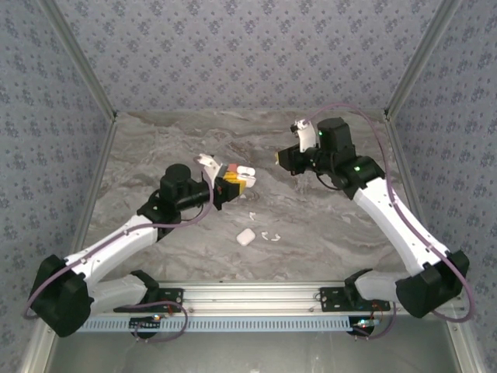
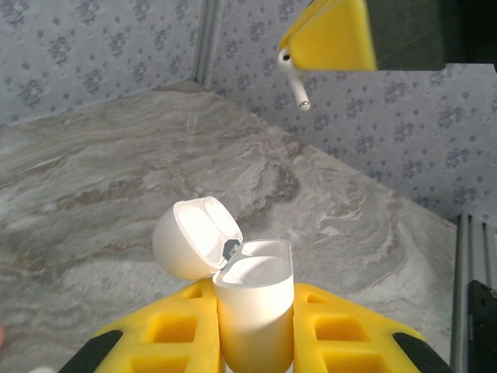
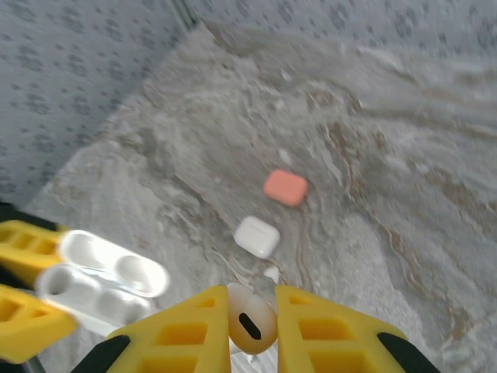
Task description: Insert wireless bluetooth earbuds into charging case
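Observation:
My left gripper (image 1: pixel 231 184) (image 2: pixel 255 294) is shut on a white charging case (image 2: pixel 255 311) (image 1: pixel 242 174) and holds it upright off the table. The case's lid (image 2: pixel 194 237) is hinged open to the back, and both sockets look empty. My right gripper (image 1: pixel 282 158) (image 3: pixel 252 318) hangs in the air to the right of the case, shut on one white earbud (image 3: pixel 250 317). In the left wrist view that earbud (image 2: pixel 293 78) pokes stem-down from a yellow finger (image 2: pixel 330 35), above and beyond the case. The open case (image 3: pixel 101 284) sits blurred at the lower left of the right wrist view.
A closed white case (image 1: pixel 245 237) lies mid-table with loose white earbuds (image 1: pixel 269 235) beside it. In the right wrist view a closed white case (image 3: pixel 257 236) and a coral case (image 3: pixel 285 187) rest on the marble. Patterned walls enclose three sides; a metal rail (image 1: pixel 256 294) runs along the near edge.

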You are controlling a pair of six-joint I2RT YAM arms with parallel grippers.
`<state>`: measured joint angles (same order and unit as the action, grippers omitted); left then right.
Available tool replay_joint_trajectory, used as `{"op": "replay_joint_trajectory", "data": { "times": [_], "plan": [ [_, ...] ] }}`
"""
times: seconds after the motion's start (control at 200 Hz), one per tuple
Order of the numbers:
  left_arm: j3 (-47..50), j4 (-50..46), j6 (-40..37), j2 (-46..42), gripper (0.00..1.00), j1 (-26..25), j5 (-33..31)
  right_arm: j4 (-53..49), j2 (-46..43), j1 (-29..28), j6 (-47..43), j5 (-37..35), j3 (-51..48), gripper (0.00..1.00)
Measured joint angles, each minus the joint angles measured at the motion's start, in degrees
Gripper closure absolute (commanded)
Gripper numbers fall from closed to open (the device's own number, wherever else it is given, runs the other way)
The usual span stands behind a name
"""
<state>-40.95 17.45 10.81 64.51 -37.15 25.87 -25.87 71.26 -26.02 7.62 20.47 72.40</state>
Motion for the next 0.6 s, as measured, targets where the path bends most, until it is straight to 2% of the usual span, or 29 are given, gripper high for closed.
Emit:
{"op": "replay_joint_trajectory", "data": {
  "times": [0.21,0.6],
  "plan": [
    [-2.75,3.78,0.44,2.34,0.99,-1.66,2.14,2.84,-2.64,-2.32,-2.89,1.31,-0.31,0.81],
    [-3.15,4.68,0.44,3.34,1.00,-2.73,2.86,3.21,-2.64,-5.53,-6.45,1.46,-2.78,0.80]
  ]
}}
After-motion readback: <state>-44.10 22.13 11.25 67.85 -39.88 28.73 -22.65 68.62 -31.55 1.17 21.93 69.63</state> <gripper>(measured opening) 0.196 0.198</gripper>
